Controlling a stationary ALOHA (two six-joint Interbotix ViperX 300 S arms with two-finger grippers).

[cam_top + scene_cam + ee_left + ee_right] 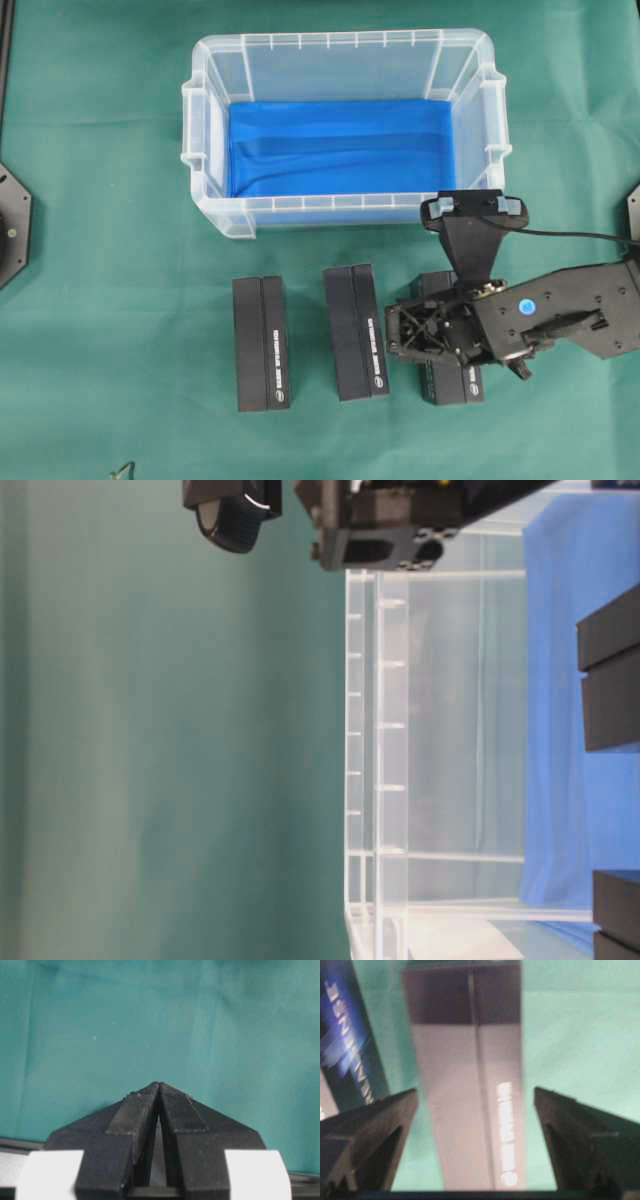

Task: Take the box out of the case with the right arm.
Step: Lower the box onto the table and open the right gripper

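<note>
Three black boxes, the rightmost box (470, 1085) lengthwise near-to-far on the green cloth (100, 300), between the wide-open right gripper's (475, 1110) fingers.

Bright even light, blurred right-wrist view

The overhead view looks straight down on the green tabletop (100, 300), taking in the case (345, 50), three dark boxes and the right arm (560, 320) at middle distance. The table-level view sits low and close, turned on its side, and shares the case (440, 730) wall and two boxes. The left wrist view looks past its own pincer (159, 1092) at bare cloth. The right wrist view looks down between its fingers (380, 1125), very near and blurred, on one box (465, 1085).
</note>
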